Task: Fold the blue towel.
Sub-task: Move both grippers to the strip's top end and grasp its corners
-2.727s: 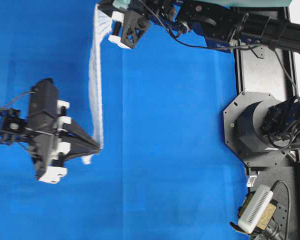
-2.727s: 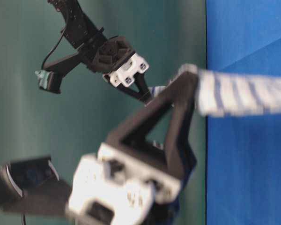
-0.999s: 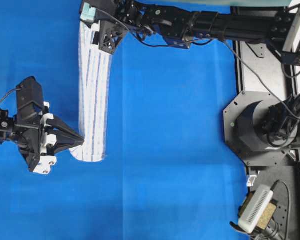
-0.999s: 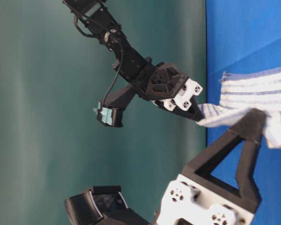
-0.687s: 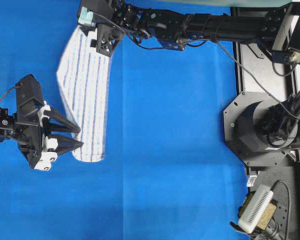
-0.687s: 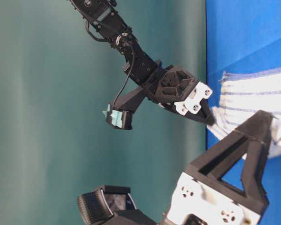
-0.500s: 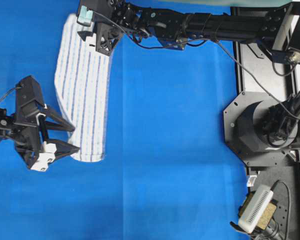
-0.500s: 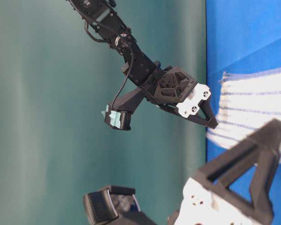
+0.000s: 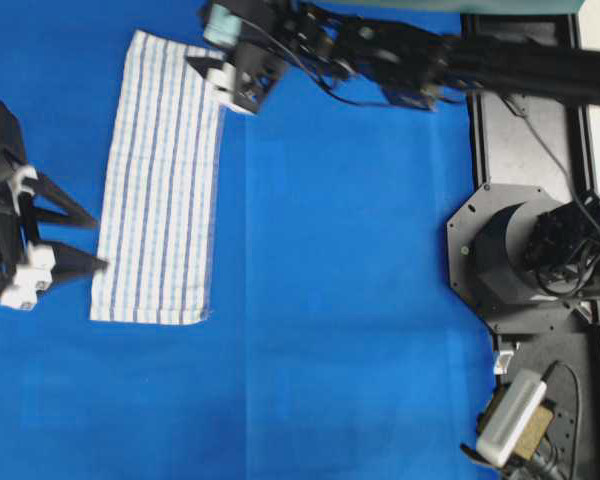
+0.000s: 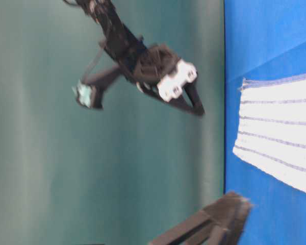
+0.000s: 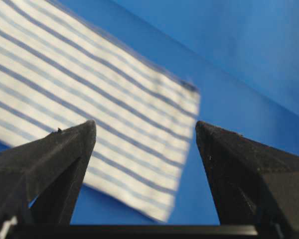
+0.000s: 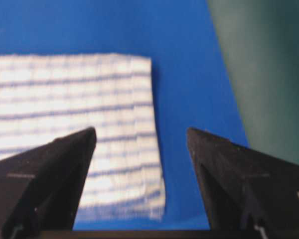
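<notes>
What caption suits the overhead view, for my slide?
Both grippers, left and right, open and clear of the folded striped towel.

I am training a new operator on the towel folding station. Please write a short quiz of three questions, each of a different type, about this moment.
1. True or false: the left tool is shut on the blue towel.
2. Multiple choice: how does the towel lie? A) hanging between both tools B) flat on the blue table covering as a long narrow strip C) crumpled in a heap
3. Short answer: in the overhead view, near which end of the towel is the right tool?

Key:
1. False. Its jaws stand open, beside the towel's lower left edge.
2. B
3. The upper end, by the upper right corner, with jaws open.
</notes>
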